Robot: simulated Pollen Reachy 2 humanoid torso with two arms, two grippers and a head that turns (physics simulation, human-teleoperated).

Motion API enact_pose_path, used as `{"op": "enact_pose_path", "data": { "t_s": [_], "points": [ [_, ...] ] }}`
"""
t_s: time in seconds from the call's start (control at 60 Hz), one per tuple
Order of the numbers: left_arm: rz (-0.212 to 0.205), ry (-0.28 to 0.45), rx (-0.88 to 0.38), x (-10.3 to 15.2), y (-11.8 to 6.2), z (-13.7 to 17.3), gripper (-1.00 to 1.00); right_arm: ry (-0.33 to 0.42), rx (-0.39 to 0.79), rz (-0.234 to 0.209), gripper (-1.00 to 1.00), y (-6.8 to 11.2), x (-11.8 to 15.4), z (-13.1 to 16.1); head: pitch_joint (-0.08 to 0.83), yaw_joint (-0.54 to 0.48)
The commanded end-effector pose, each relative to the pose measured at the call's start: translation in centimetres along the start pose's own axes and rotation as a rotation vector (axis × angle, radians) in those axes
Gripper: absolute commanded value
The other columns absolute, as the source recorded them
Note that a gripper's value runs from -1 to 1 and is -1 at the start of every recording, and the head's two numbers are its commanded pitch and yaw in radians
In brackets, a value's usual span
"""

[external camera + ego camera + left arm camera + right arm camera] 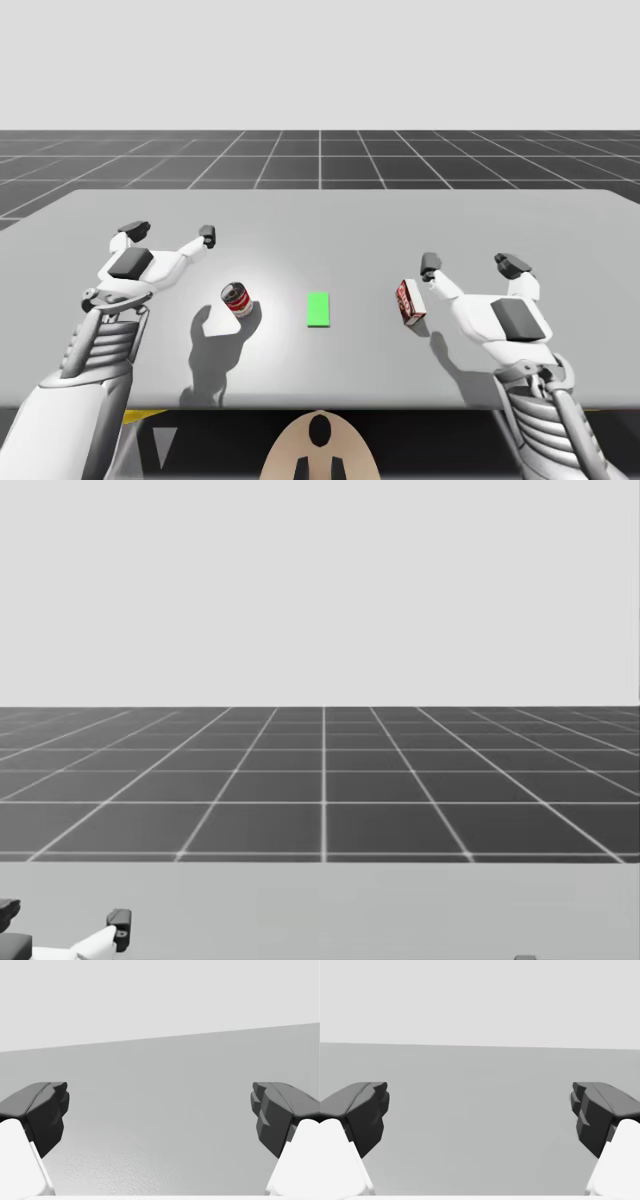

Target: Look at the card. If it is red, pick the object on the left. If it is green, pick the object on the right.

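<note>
A green card (319, 309) lies flat in the middle of the grey table (320, 215). Left of it stands a red and white can (237, 299). To the card's right stands a red box (410, 302). My left gripper (168, 234) is open, hovering left of and beyond the can. My right gripper (474, 264) is open too, just right of the box, its near finger close to the box. Bare table lies ahead of the left gripper (160, 1110) and of the right gripper (480, 1110). The head view catches a dark fingertip (119, 917) of my left arm.
The table's front edge (320, 408) runs just ahead of my torso. A dark gridded floor (320, 780) stretches beyond the table's far edge.
</note>
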Motion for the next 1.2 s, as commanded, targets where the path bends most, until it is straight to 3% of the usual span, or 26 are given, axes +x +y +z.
{"op": "enact_pose_path", "data": {
  "t_s": [0.017, 0.067, 0.1, 0.15, 0.533, 0.817, 1.0, 1.2],
  "points": [
    [-0.001, 0.001, 0.001, -0.01, -0.01, 0.01, -1.00, 0.002, -0.023, -0.036, -1.00, 0.27, 0.07, 0.30, 0.004, 0.01],
    [0.000, 0.001, 0.001, 0.00, -0.02, 0.01, -1.00, -0.020, -0.018, -0.031, -1.00, 0.34, 0.25, 0.40, 0.010, 0.01],
    [0.001, 0.001, 0.002, 0.01, -0.03, 0.02, -1.00, -0.026, -0.006, -0.062, -1.00, 0.41, 0.42, 0.37, 0.019, 0.01],
    [0.000, 0.001, 0.002, 0.01, -0.05, 0.03, -1.00, -0.023, -0.013, -0.043, -1.00, 0.47, 0.47, 0.36, 0.042, 0.01],
    [-0.021, 0.001, -0.006, -0.07, -0.30, 0.07, -1.00, 0.008, -0.011, -0.061, -1.00, 0.43, 0.25, 0.16, 0.435, 0.00],
    [-0.036, 0.008, -0.015, -0.25, -0.69, 0.06, -1.00, 0.020, 0.007, -0.029, -1.00, 0.52, -0.05, 0.10, 0.646, 0.01],
    [-0.035, 0.007, -0.019, -0.21, -0.79, 0.12, -1.00, 0.026, 0.011, -0.025, -1.00, 0.57, -0.25, 0.04, 0.728, 0.02],
    [-0.027, -0.003, -0.017, 0.03, -0.74, 0.30, -1.00, 0.032, 0.018, -0.026, -1.00, 0.63, -0.32, 0.02, 0.736, 0.01]
  ]
}}
